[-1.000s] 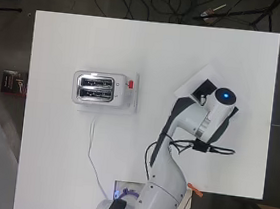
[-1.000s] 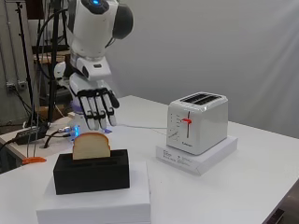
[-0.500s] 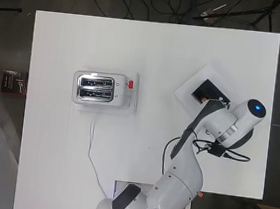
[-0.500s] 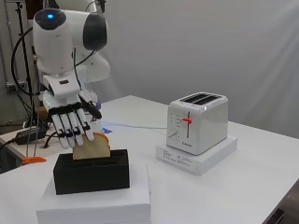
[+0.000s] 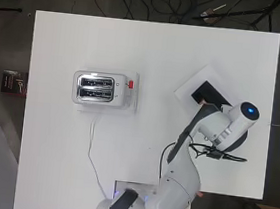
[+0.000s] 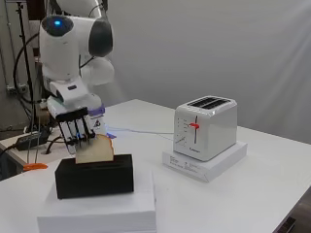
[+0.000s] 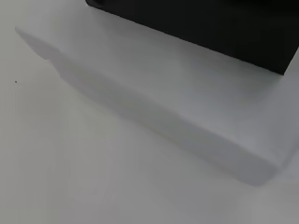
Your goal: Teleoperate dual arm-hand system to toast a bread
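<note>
The bread slice [image 6: 95,149] is standing upright in the slot of a black holder [image 6: 94,175], its crust edge poking out above the block. The holder is sitting on a white box [image 6: 99,208] near the table's [image 5: 62,177] right edge in the overhead view. The hand [image 6: 76,127] is hanging directly over the slice, fingers [image 6: 80,131] straight and pointing down, their tips in front of the slice's near face; whether they are touching it cannot be told. The toaster [image 5: 100,88], with 2 slots and a red lever [image 6: 194,126], is resting on its own white base [image 6: 205,161], well apart from the bread. A white cable [image 5: 93,155] is trailing from it across the table.
</note>
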Robot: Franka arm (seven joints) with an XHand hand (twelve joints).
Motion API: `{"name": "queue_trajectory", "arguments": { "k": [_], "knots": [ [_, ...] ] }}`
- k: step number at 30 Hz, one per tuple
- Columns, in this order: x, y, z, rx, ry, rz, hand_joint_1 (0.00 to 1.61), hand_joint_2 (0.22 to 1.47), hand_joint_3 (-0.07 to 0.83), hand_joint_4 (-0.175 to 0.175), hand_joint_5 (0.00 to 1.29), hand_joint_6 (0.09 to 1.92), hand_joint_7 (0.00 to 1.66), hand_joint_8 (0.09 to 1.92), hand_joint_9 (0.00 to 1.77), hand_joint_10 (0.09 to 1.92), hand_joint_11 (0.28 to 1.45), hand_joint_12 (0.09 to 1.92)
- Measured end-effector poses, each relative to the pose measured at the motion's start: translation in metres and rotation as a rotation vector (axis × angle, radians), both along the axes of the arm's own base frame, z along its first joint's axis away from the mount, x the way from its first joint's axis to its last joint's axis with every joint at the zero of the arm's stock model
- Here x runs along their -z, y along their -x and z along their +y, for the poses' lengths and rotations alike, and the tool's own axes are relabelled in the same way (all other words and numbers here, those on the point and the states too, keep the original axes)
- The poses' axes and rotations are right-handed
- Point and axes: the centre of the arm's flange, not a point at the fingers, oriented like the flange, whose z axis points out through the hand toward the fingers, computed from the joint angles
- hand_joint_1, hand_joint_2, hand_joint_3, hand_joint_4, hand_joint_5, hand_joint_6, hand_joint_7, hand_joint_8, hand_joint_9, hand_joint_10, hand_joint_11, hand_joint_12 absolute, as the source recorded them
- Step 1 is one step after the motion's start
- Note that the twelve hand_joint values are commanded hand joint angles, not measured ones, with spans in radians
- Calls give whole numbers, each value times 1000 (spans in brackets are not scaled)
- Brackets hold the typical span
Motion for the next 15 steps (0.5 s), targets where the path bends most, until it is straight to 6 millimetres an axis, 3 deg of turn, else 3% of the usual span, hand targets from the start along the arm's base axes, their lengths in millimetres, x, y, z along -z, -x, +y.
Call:
{"name": "queue_trajectory", "arguments": {
  "k": [3, 6, 8, 9, 10, 12, 15],
  "knots": [
    [-44, 9, 5, 8, 77, -31, 1248, 1113, 1, -162, 815, 1128, 1183, 734, 1450, 87, 852, 124],
    [-77, 16, 14, 9, 120, -82, 1240, 1149, 4, -174, 739, 1206, 1108, 897, 1424, 87, 821, 112],
    [-80, 9, 25, -16, 112, -104, 628, 1176, 0, -46, 576, 568, 880, 443, 1126, 87, 698, 87],
    [-76, 2, 33, -37, 99, -109, 394, 1153, -7, -15, 445, 312, 706, 241, 886, 87, 600, 87],
    [-70, -6, 43, -62, 86, -112, 258, 1135, -10, 1, 346, 159, 564, 121, 702, 87, 528, 87],
    [-60, -24, 66, -116, 70, -117, 175, 1122, -10, 14, 276, 87, 442, 87, 543, 87, 463, 87],
    [-56, -44, 95, -173, 69, -132, 170, 1114, -8, 13, 266, 87, 414, 87, 501, 87, 443, 87]
  ]
}}
